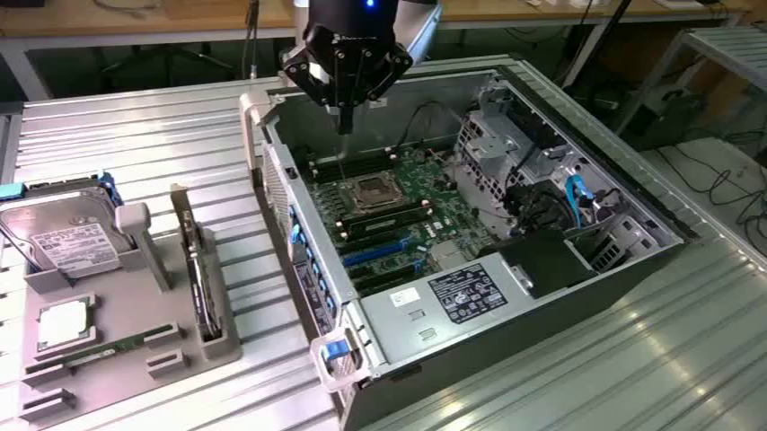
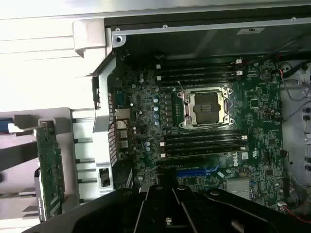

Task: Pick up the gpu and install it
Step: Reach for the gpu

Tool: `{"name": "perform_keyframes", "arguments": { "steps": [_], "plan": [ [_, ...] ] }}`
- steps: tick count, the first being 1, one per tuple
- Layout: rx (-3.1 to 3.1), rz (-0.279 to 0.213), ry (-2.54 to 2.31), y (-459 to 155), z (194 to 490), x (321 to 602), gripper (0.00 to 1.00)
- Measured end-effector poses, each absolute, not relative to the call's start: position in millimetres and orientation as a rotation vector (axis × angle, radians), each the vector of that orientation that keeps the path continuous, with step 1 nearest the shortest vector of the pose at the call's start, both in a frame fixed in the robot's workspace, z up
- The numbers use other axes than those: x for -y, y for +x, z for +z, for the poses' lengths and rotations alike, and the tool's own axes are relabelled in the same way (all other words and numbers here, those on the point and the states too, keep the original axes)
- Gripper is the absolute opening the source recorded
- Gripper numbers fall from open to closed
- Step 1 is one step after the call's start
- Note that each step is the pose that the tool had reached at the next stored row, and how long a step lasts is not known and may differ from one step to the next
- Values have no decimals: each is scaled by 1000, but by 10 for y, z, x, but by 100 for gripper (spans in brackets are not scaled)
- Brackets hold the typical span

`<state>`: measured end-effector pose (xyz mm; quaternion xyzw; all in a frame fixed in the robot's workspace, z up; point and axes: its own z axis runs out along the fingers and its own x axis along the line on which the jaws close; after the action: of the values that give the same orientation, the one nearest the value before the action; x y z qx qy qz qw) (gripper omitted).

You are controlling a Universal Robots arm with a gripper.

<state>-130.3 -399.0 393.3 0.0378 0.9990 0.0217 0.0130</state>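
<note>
While a ribbed table [image 1: 156,135] (metal) bears the case [image 1: 563,328], benches [image 1: 120,22] stand beyond.

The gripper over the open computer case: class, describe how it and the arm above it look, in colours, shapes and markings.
The gripper is black, built of angled linkage bars that taper to a narrow tip. A small blue light glows on the black wrist above it, beside a silvery-grey arm segment. No lettering is legible.

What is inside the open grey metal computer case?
A green motherboard with an empty square processor socket; a grey labelled power supply. The black gripper hides part of the board.
</note>
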Motion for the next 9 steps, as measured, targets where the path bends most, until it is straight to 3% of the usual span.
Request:
{"name": "perform_keyframes", "arguments": {
  "steps": [9],
  "plan": [
    [-3113, 68, 116, -1540, 3933, 3993, 11]
  ]
}}
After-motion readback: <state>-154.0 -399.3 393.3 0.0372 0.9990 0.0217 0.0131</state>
